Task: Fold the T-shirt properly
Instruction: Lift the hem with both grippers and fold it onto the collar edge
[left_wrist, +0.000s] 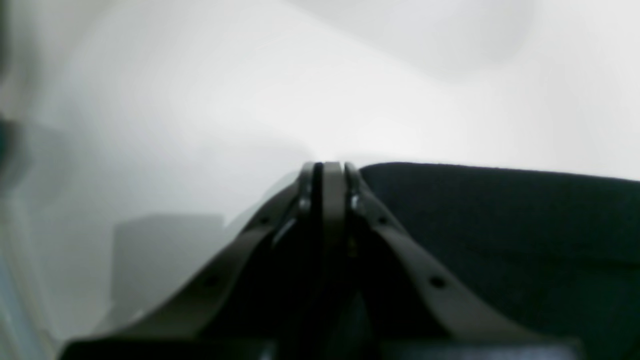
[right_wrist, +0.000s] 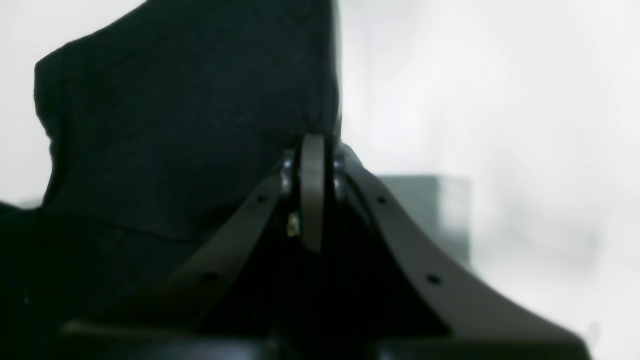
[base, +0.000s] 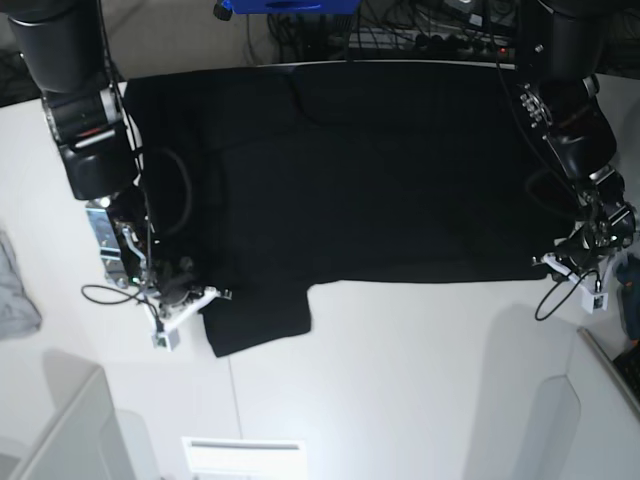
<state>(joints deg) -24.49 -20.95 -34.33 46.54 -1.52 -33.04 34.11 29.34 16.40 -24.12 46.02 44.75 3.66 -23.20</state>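
The black T-shirt lies spread across the white table, with one sleeve pointing toward the front. My right gripper is at that sleeve's left edge. In the right wrist view its jaws are shut and black cloth rises behind the fingertips. My left gripper is at the shirt's lower right corner. In the left wrist view its jaws are shut at the edge of the black cloth.
A small grey cloth lies at the table's left edge. White bins stand at the front left and front right. Cables and a blue object sit behind the table's far edge.
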